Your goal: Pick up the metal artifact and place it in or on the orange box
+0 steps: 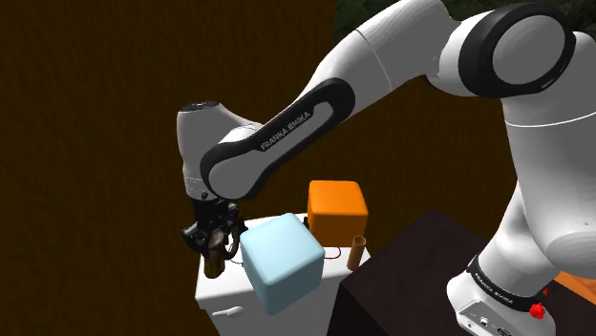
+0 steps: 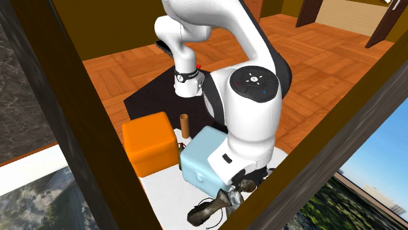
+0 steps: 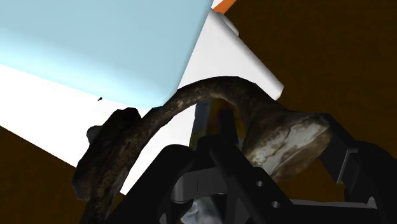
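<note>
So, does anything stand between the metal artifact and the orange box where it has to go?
Yes. The light blue box stands on the white table between the metal artifact, at the gripper, and the orange box. A straight low path would probably hit it; lifting over it looks safer.

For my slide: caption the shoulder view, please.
Franka gripper at the dark artifact by the white table's edge, pale blue box beside, orange box behind.

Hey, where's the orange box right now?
In the shoulder view the orange box sits on the white table, just behind and to the right of the pale blue box, with a small brown cylinder at its right.
</note>
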You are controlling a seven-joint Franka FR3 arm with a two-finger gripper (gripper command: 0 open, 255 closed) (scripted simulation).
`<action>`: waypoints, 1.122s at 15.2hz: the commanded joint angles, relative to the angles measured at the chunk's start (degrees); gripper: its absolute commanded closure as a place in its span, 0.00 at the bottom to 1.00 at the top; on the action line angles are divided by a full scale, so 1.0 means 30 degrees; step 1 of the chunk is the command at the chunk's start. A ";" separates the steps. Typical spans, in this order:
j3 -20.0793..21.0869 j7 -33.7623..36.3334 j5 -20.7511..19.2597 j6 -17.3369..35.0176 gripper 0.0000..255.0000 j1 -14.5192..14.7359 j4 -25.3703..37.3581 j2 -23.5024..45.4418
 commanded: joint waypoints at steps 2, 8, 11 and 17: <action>0.0128 -0.0012 0.0162 -0.0571 1.00 -0.0066 0.0158 -0.0437; 0.0348 -0.0087 0.0481 -0.1752 1.00 -0.0221 0.0578 -0.1240; 0.0442 -0.0118 0.0629 -0.2363 1.00 -0.0284 0.0849 -0.1602; 0.0601 -0.0160 0.0893 -0.3627 1.00 -0.0380 0.1517 -0.2241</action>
